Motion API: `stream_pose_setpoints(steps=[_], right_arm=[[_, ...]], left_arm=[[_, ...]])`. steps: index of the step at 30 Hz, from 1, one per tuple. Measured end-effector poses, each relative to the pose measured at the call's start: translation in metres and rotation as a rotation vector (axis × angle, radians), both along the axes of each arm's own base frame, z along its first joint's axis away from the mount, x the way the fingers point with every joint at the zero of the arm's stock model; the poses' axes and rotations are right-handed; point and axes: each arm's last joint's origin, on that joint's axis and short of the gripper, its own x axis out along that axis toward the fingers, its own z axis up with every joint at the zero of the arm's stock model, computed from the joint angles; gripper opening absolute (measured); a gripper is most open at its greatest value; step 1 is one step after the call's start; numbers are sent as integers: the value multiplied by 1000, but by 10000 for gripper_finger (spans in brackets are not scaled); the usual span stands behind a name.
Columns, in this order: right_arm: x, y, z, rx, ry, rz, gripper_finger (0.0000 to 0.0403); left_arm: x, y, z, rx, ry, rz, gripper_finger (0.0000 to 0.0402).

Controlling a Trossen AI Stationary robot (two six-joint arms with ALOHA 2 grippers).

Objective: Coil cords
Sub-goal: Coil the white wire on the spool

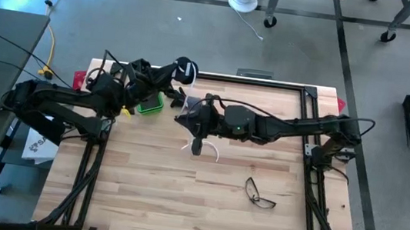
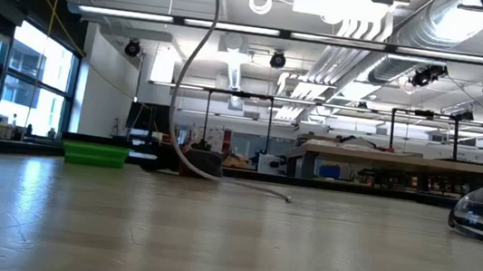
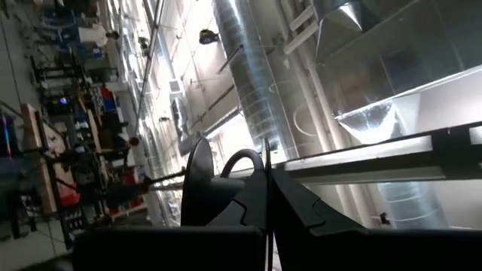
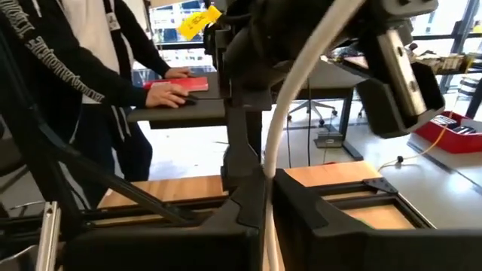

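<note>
The small round black reel [image 1: 186, 69] with a white mark is held up over the table's far edge by my left gripper [image 1: 177, 71], which is shut on it. It shows edge-on in the left wrist view [image 3: 200, 184]. The thin white cord [image 4: 297, 98] runs from the reel side down through my right gripper [image 1: 189, 115], which is shut on it just right of the left one. Below that the cord hangs to the table [image 2: 185, 74], and its free end [image 2: 282, 196] lies on the wood [image 1: 214, 154]. My left gripper holds the reel at its rim [image 3: 226, 197] between its two shut fingers. The fingers slant upward, and the reel is lifted clear of the table. The exact place of contact is hidden by the fingers. My right gripper pinches the white cord [image 4: 265, 197] between its two fingers, partway along its length. The fingers are about level, coming from the table's right and lying across the cord. Above them the cord rises toward the left gripper; below, it hangs slack with its end on the table.
A green box [image 1: 150, 106] sits on the table under the left arm and shows in the low view [image 2: 94, 151]. A pair of glasses [image 1: 259, 194] lies near the table's right front. A person stands beyond the table at a desk [image 4: 90, 53].
</note>
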Motion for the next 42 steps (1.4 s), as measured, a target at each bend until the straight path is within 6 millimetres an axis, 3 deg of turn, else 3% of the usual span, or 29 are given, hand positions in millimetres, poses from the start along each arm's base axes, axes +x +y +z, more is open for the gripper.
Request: stream_pose_setpoints(steps=[12,17,24,28,42], right_arm=[[-1,-2,-1,85,-3,-93,183],[-3,-2,4,89,-19,-86,224],[-13,-5,18,89,-55,-122,223],[-20,-7,25,-3,-50,-176,212],[-21,-8,25,-3,-45,-188,147]], left_arm=[[-2,7,2,25,-7,56,0],[-2,5,2,81,3,16,0],[-1,4,3,102,6,0,0],[-3,4,4,100,0,4,0],[-8,4,8,94,-48,31,0]])
